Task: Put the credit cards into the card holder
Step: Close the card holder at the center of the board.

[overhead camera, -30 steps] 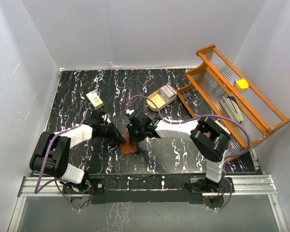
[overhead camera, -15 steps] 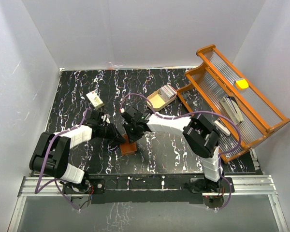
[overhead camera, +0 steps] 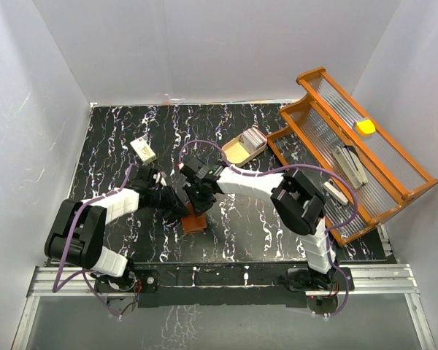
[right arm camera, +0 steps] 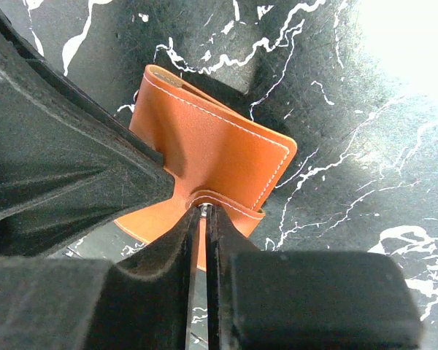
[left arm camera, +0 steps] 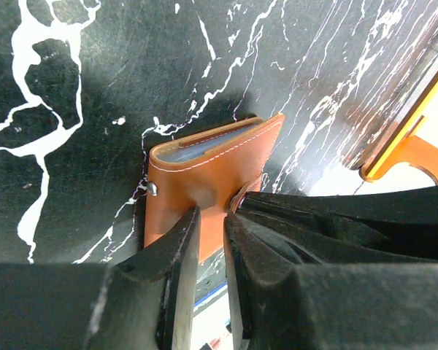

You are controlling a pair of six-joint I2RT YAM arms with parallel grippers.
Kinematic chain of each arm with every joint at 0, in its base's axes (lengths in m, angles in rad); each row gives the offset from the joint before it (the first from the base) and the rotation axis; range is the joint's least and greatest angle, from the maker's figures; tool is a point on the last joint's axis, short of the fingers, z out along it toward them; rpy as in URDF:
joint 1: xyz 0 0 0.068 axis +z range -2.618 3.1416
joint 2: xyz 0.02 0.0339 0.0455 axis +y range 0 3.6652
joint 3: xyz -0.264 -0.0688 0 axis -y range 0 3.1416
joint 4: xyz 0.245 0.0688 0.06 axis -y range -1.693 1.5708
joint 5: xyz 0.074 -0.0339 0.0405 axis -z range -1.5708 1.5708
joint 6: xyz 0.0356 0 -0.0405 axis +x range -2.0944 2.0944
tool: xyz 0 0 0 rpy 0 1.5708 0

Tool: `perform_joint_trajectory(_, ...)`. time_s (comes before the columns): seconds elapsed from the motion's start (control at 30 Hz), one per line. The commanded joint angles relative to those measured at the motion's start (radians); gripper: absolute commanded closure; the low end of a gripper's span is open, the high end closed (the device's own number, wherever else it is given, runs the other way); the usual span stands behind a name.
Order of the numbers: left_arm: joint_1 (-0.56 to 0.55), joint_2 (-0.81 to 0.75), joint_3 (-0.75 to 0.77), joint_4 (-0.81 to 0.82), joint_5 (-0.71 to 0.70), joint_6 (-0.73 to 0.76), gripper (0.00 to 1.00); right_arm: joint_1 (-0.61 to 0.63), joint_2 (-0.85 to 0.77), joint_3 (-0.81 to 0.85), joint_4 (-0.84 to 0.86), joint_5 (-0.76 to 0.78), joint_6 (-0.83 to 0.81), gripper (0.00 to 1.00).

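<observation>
The brown leather card holder (overhead camera: 195, 223) lies folded on the black marbled table, between both grippers. In the left wrist view the card holder (left arm camera: 204, 164) shows its grey-blue lining edge and a metal stud (left arm camera: 152, 189); my left gripper (left arm camera: 210, 222) is shut on its near edge. In the right wrist view my right gripper (right arm camera: 204, 210) is shut on the snap strap of the card holder (right arm camera: 219, 142). From above, my left gripper (overhead camera: 178, 209) and right gripper (overhead camera: 197, 205) meet over it. The credit cards (overhead camera: 253, 136) stand stacked in a beige oval tray (overhead camera: 235, 153).
A small cream block (overhead camera: 143, 149) lies at the back left. An orange wooden rack (overhead camera: 358, 157) with a yellow object and grey items fills the right side. White walls enclose the table.
My right arm has swung its forearm and elbow to the left, the gripper staying over the card holder. The left arm and the card holder have hardly moved.
</observation>
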Motion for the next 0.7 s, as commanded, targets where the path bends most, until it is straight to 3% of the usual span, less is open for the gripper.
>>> perform_joint_trajectory(0.0, -0.015, -0.027, 0.035, -0.097, -0.080, 0.027, 0.78, 0.004, 0.065, -0.071, 0.106, 0.155, -0.032, 0.92)
perform_joint_trajectory(0.07, -0.014, -0.071, 0.062, -0.133, -0.117, 0.033, 0.70, 0.002, 0.005, -0.076, 0.123, 0.159, -0.022, 0.91)
perform_joint_trajectory(0.43, -0.013, -0.362, 0.251, -0.396, -0.313, 0.094, 0.54, -0.008, -0.383, -0.198, 0.236, 0.226, 0.052, 0.77)
perform_joint_trajectory(0.5, -0.013, -0.415, 0.299, -0.453, -0.349, 0.114, 0.52, -0.008, -0.472, -0.245, 0.276, 0.237, 0.059, 0.72)
perform_joint_trajectory(0.6, -0.013, -0.478, 0.401, -0.560, -0.404, 0.150, 0.47, -0.009, -0.608, -0.307, 0.309, 0.290, 0.066, 0.57)
perform_joint_trajectory(0.67, -0.013, -0.508, 0.464, -0.609, -0.417, 0.178, 0.23, -0.008, -0.686, -0.324, 0.301, 0.342, 0.069, 0.44)
